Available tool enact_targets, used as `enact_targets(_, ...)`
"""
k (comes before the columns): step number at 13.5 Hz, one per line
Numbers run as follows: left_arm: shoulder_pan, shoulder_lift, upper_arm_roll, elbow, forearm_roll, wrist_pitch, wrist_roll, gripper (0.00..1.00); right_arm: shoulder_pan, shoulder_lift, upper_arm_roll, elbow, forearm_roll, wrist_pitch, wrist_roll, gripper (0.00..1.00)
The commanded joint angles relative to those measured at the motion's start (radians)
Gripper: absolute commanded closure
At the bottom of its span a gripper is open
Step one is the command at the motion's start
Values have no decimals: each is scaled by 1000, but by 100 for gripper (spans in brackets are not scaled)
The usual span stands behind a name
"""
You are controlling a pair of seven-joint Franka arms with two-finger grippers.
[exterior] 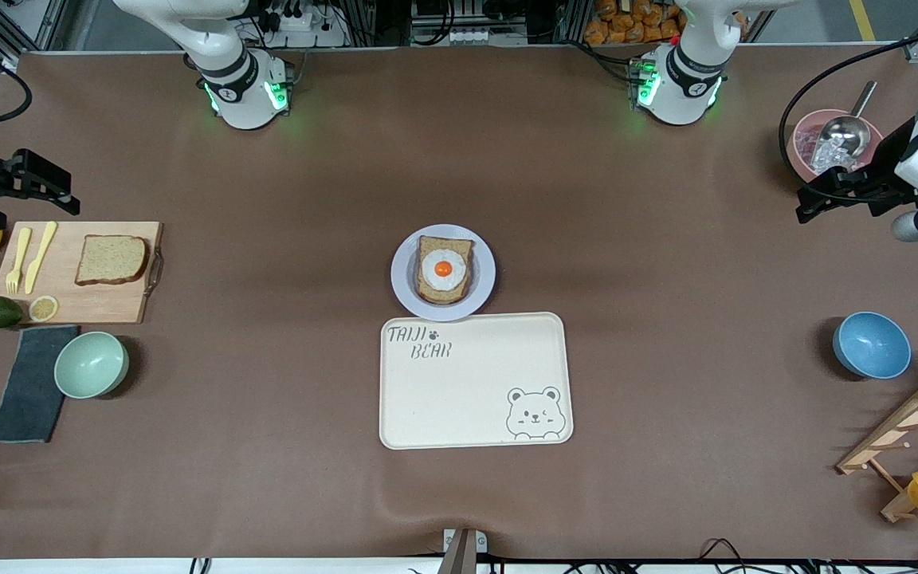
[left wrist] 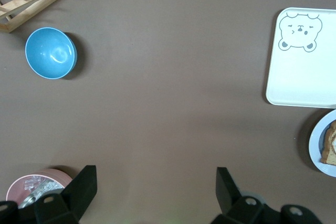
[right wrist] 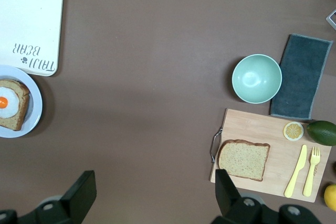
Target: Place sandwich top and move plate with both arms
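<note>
The sandwich top (exterior: 111, 259), a plain brown bread slice, lies flat on a wooden cutting board (exterior: 100, 303) at the right arm's end of the table; the right wrist view shows the slice (right wrist: 244, 159) too. The pale round plate (exterior: 402, 275) sits mid-table and carries a bread slice with a fried egg (exterior: 444, 269). My right gripper (exterior: 56, 187) hangs open and empty over the table edge beside the board, its jaws (right wrist: 155, 178) wide over bare cloth. My left gripper (exterior: 806, 201) hangs open and empty beside a pink bowl, jaws (left wrist: 156, 174) wide over bare cloth.
A cream bear tray (exterior: 475, 381) lies just nearer the camera than the plate. A green bowl (exterior: 92, 364), dark cloth (exterior: 29, 383), lemons, an avocado and yellow cutlery crowd the board. Toward the left arm's end stand a blue bowl (exterior: 871, 344), pink bowl with scoop (exterior: 833, 143) and wooden rack (exterior: 913, 434).
</note>
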Motion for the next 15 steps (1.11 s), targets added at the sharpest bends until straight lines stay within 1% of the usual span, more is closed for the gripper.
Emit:
enact_targets(1, -1, -28, 2, -20, -8, -4, 5, 0, 18, -12, -12, -11, -19, -3, 19, 0)
enact_targets(9, -2, -23, 3, -8, -11, -4, 4, 0, 3, -1, -15, -15, -19, -15, 5, 0)
enact_targets(12, -1, -23, 3, -8, -11, -4, 4, 0, -29, 7, -13, -18, -6, -26, 5, 0)
enact_targets(15, 1, -23, 3, -8, -11, -4, 5, 0, -57, 8, -15, -17, -15, -30, -26, 0)
